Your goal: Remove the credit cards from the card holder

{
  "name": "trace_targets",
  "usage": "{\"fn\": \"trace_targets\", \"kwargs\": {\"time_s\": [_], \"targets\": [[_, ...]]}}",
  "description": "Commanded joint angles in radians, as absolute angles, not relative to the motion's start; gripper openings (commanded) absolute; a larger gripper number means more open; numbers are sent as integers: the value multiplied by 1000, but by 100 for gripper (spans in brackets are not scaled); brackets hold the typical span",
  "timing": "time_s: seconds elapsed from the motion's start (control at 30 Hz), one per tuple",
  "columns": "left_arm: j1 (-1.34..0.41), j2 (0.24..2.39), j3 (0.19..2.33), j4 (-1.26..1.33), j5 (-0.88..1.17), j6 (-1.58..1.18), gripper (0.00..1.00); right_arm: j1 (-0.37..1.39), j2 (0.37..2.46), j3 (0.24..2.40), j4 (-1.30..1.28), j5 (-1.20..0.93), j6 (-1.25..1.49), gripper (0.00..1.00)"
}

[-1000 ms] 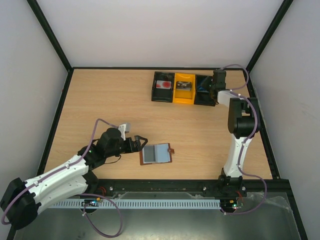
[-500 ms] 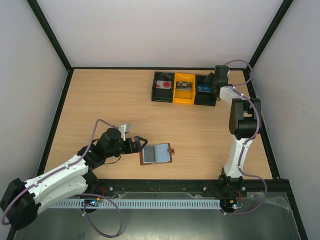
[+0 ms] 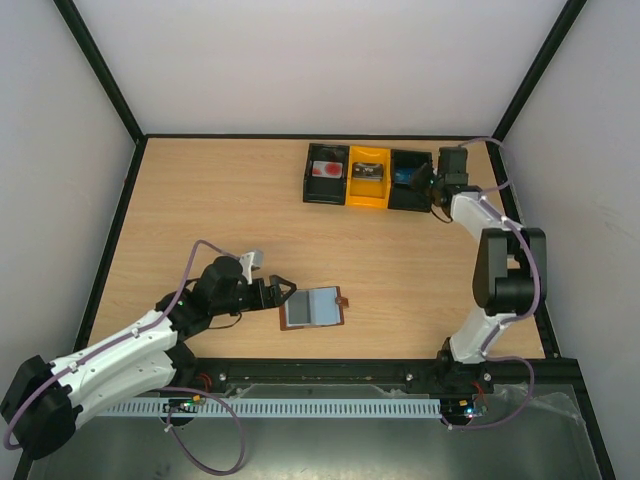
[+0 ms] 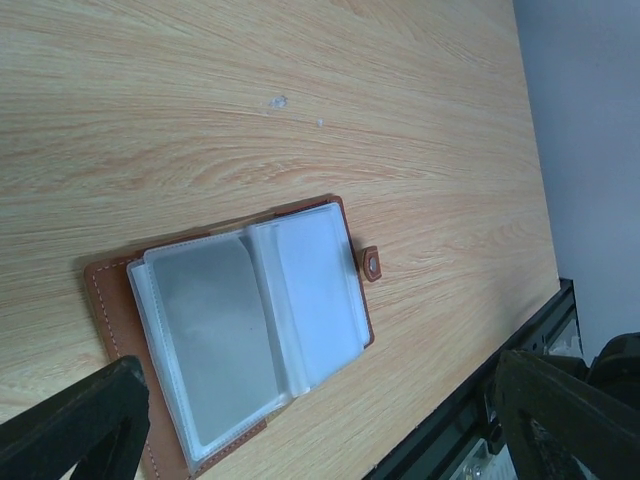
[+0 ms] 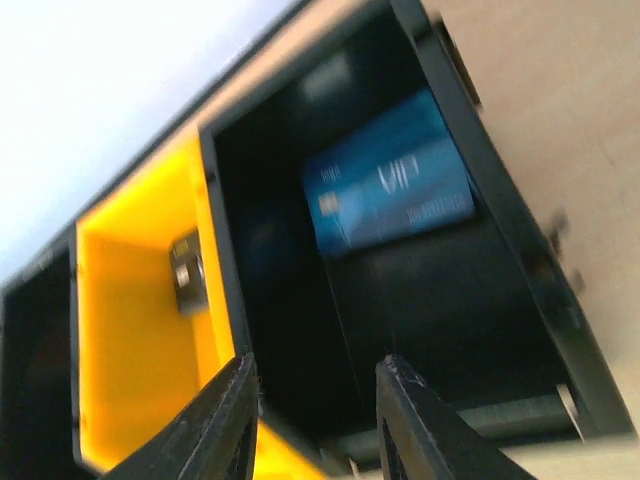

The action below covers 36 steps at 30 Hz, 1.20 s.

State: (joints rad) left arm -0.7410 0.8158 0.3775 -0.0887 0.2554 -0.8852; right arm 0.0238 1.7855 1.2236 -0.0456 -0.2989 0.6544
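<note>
Jaws of the left gripper (image 3: 283, 293) are wide apart and hold nothing. They sit just left of the card holder (image 3: 312, 308) and do not touch it. The card holder lies open and flat on the table (image 3: 200, 200), near the front edge. Its pale clear sleeves face up, and its snap tab (image 4: 371, 263) sticks out on the right.

Far back on the table is a tray (image 3: 347, 195) with 3 boxes. A red-and-white card (image 3: 326, 170) lies in the left black box. A grey card (image 3: 368, 172) lies in the yellow middle box. A blue card (image 5: 390, 200) lies in the right black box.

The right gripper (image 5: 318, 360) is at the tray's right end. Its jaws are a little apart with nothing between them, and they point into the box with the blue card.
</note>
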Motion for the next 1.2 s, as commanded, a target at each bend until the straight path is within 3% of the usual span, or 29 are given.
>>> {"fn": "trace_targets", "kwargs": {"time_s": [0.0, 0.47, 0.73, 0.93, 1.17], "targets": [[-736, 817, 347, -74, 278, -907, 94, 55, 1636, 1086, -107, -363, 642, 33], [-740, 912, 262, 95, 331, -1000, 85, 284, 1141, 628, -92, -380, 692, 33], [-741, 981, 209, 278, 366, -1065, 81, 447, 906, 402, -12, -340, 864, 36], [-741, 995, 154, 440, 393, -1120, 85, 589, 868, 298, 31, -272, 928, 38], [-742, 1023, 141, 538, 409, -1124, 90, 762, 982, 273, 130, -206, 981, 40]]}}
